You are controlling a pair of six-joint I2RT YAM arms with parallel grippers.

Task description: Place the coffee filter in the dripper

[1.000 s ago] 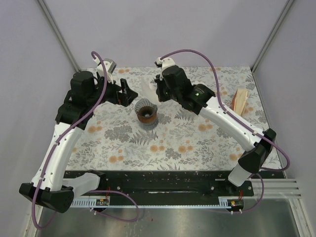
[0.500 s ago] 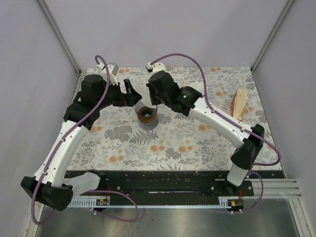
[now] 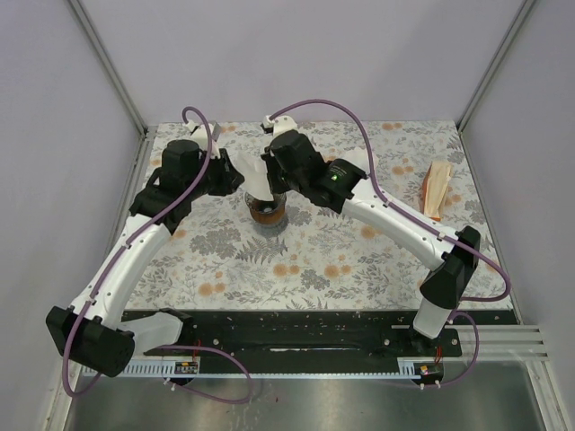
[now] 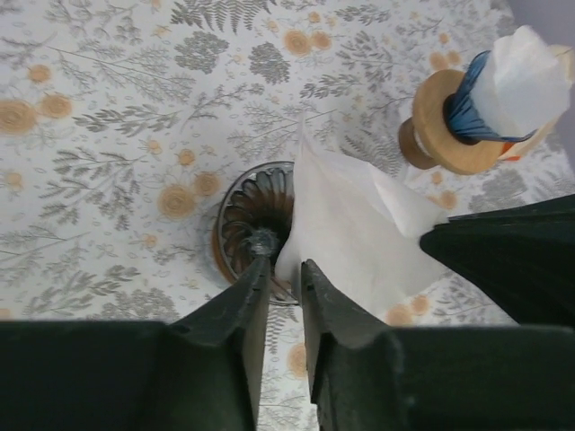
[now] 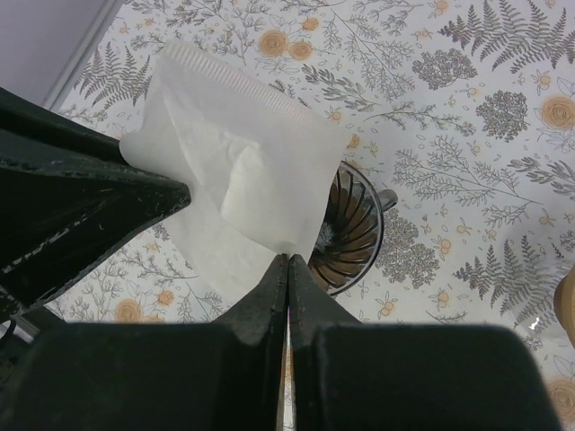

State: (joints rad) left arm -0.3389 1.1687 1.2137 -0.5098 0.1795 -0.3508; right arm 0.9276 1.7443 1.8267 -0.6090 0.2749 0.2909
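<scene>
Top cam: both arms reach in toward the far-middle part of the floral worktop (image 3: 359, 260), and their heads meet over the dripper (image 3: 267, 214). The dripper stands upright on the worktop. It's a dark ribbed cone w/ a clear glass rim & a brown wooden collar below it.

R gripper (image 5: 287, 260): fingers together, clamped on the lower tip of the filter (image 5: 238, 171). The R wrist cam shows the pinch plainly. I see no gap, and the paper comes out right at the tips.

Filter: white paper, partly opened, w/ a crimped seam along its upper edge. It is held in the air, not seated in the cone. In the R wrist view its pinched tip lies at the dripper's left rim. The rest of the sheet fans up & left, off the mouth, and most of the ribbed inside is bare. In the top cam the paper sits between the two grippers, over the dripper's far side.

L gripper (image 4: 284, 269): fingers apart by a narrow gap, w/ worktop pattern visible thru it. The tips hang over the dripper rim, right beside the filter's lower-left edge. I can't tell whether either finger touches the paper. In the R wrist view the L gripper overlaps the filter's left corner.

Also in the L wrist view: a wooden spool (image 4: 436, 121) w/ a blue band & white paper, lying on the worktop near the dripper but apart from it.
</scene>
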